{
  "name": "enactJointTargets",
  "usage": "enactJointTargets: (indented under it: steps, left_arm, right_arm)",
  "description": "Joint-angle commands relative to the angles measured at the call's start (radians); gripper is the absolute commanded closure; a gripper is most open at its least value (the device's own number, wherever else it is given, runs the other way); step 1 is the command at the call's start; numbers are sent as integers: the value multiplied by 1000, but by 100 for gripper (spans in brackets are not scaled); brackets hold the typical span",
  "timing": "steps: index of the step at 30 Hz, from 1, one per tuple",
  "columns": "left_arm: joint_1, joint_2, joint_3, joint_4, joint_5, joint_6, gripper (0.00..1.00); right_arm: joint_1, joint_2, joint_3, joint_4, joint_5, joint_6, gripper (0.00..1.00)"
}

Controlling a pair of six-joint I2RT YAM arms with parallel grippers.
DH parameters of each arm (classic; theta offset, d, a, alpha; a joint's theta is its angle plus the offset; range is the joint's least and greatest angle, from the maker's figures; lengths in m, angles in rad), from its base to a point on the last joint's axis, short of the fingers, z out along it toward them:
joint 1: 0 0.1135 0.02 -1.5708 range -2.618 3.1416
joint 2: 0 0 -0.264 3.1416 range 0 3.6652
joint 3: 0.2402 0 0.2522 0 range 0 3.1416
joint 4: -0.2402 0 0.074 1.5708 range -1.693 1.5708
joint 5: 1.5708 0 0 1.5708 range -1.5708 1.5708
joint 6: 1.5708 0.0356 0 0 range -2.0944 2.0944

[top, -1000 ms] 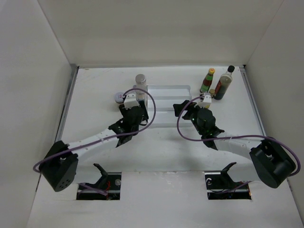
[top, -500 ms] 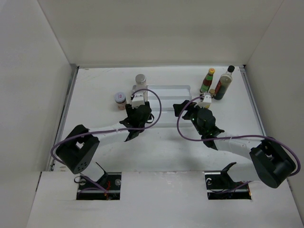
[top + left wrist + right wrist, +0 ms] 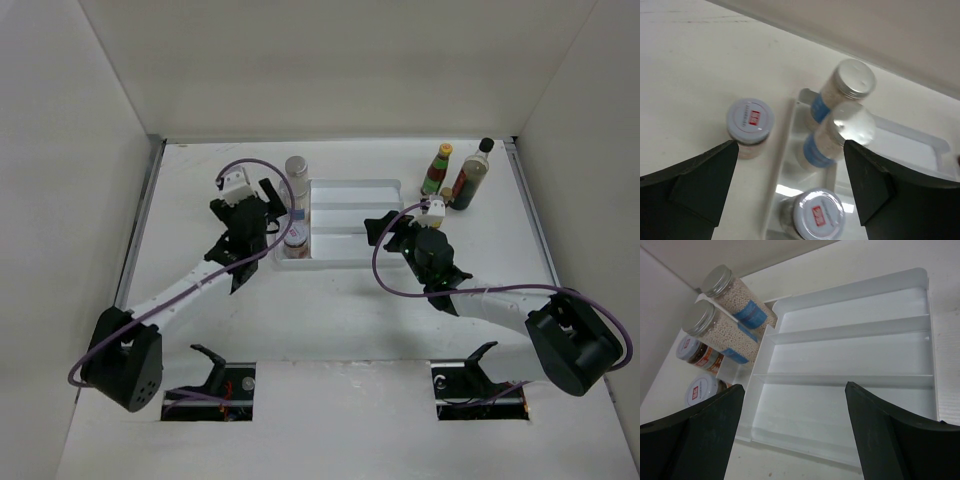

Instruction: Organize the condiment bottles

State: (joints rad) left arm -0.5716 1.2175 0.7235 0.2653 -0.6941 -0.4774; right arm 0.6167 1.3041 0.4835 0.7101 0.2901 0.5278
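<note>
Top view: your left gripper (image 3: 273, 215) hovers beside the tray (image 3: 350, 215), whose left end collects jars (image 3: 296, 240); two bottles (image 3: 437, 168) stand far right, unsorted. Left wrist: fingers (image 3: 695, 185) spread, empty, probably aimed at the stray jar (image 3: 750, 120) outside the tray. Right wrist: right gripper (image 3: 792, 390) spread, empty, facing bare compartments.

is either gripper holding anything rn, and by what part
Nothing is held. The left gripper is open near the jars, and the right gripper is open facing the tray. Neither has anything between its fingers.

Jars (image 3: 851, 126) apparently in tray (image 3: 850, 405), left end, another jar (image 3: 750, 119) beside, bottles (image 3: 472, 176) behind
</note>
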Motion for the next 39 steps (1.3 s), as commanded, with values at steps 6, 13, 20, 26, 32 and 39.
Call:
enactJointTargets:
  steps: [6, 13, 20, 26, 32, 39]
  left_arm:
    - [206, 203, 112, -49, 148, -24, 13]
    - [275, 359, 230, -58, 217, -33, 13]
    - [279, 482, 317, -87, 222, -27, 20]
    - [275, 488, 277, -83, 219, -30, 26]
    - [283, 429, 232, -66, 188, -43, 57]
    - [260, 167, 221, -58, 105, -38, 63]
  right_arm:
    - [11, 6, 41, 40, -11, -9, 11]
    - [11, 18, 47, 40, -12, -9, 10]
    - [13, 23, 50, 37, -12, -11, 10]
    - [13, 23, 50, 35, -12, -11, 9]
    - [13, 23, 50, 35, -12, -12, 9]
    - [13, 12, 46, 34, -12, -12, 9]
